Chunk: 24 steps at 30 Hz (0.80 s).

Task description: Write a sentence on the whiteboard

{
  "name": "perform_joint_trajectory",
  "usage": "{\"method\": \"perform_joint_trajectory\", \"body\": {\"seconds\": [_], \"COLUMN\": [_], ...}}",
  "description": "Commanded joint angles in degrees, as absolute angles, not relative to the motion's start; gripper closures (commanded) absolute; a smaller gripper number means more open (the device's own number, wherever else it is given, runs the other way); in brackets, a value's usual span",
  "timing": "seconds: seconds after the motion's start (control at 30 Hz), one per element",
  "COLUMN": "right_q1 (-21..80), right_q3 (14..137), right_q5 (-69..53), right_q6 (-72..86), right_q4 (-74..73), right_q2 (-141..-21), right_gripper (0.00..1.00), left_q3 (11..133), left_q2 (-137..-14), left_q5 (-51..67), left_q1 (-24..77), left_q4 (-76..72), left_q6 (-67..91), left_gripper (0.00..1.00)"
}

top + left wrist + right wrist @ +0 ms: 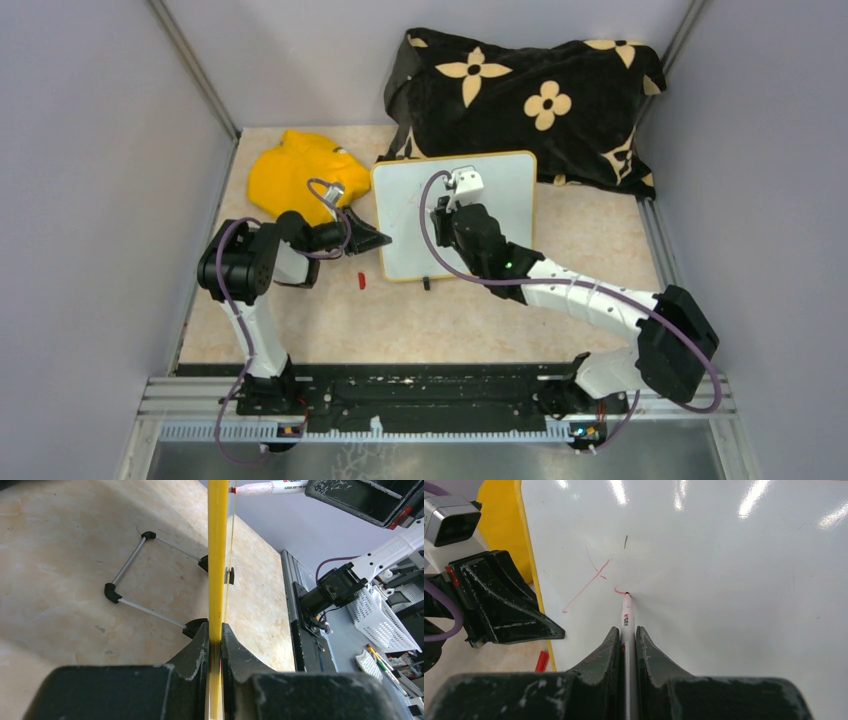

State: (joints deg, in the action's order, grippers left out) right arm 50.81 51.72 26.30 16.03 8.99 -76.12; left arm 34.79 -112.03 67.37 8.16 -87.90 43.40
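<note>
Yellow-rimmed whiteboard [500, 200], propped on a wire stand [129, 571] on the desk [450, 320]. Left jaws: clamped on its left edge. Right jaws: closed on a marker [627, 617], tip touching the board. Sentence [591, 580]: red "Y" and one short curve only, near left edge.

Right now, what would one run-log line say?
left gripper: shut on whiteboard edge | right gripper: shut on marker, tip on whiteboard | sentence: first red strokes only

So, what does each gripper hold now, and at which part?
The left gripper clamps the whiteboard by its yellow left rim. The right gripper holds a marker by its barrel, with the red tip on the board.
</note>
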Motion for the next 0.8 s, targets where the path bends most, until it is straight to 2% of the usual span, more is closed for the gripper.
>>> {"method": "perform_joint_trajectory", "body": {"seconds": [0.0,0.77], "right_q1": [49.48,49.41], "right_q3": [52.48,57.26], "right_q5": [29.83,27.60], "right_q6": [14.59,13.36], "right_q4": [8.61,10.00], "right_q2": [-74.88,-77.94], "right_gripper": [1.00,1.00], "left_q3": [34.54,34.55], "left_q2": [-112.14,-112.15], "left_q5": [68.39,68.38], "left_q1": [8.68,8.88], "left_q4": [-90.68,-90.26], "left_q6": [42.45,42.23], "left_gripper": [1.00,1.00]}}
